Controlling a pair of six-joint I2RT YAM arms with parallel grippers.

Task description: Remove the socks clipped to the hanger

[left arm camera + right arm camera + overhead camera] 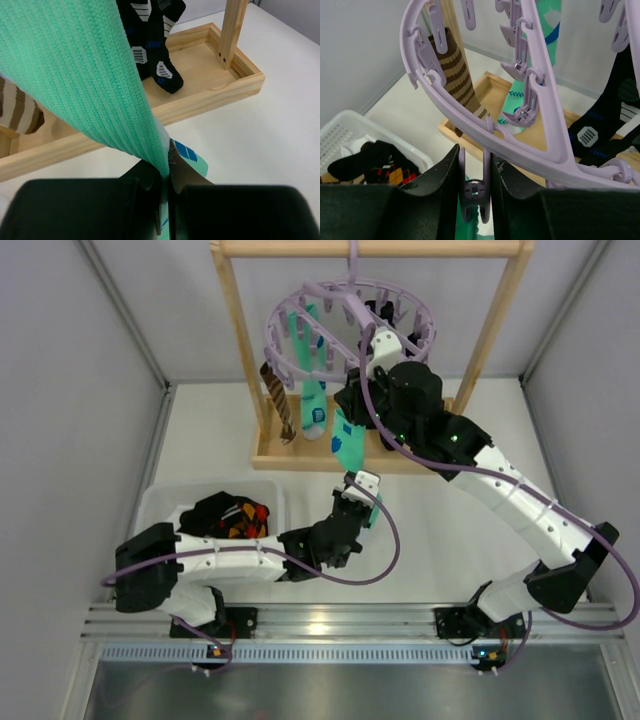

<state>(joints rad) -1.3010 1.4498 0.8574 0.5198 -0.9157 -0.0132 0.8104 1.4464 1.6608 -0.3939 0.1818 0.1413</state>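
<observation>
The lilac hanger hangs by its hook from a wooden rack. Under its near rim a mint-green sock hangs down, and my left gripper is shut on its middle. In the left wrist view the ribbed mint-green sock runs down between the closed fingers of the left gripper. My right gripper is up at the hanger ring, its jaws pressed on both levers of a lilac clip with green fabric below it. A brown striped sock, a second mint sock and a black sock hang clipped.
The wooden rack's tray base lies just behind the left gripper, with an upright post at the right. A white bin at the left front holds diamond-patterned socks. Grey walls close in both sides.
</observation>
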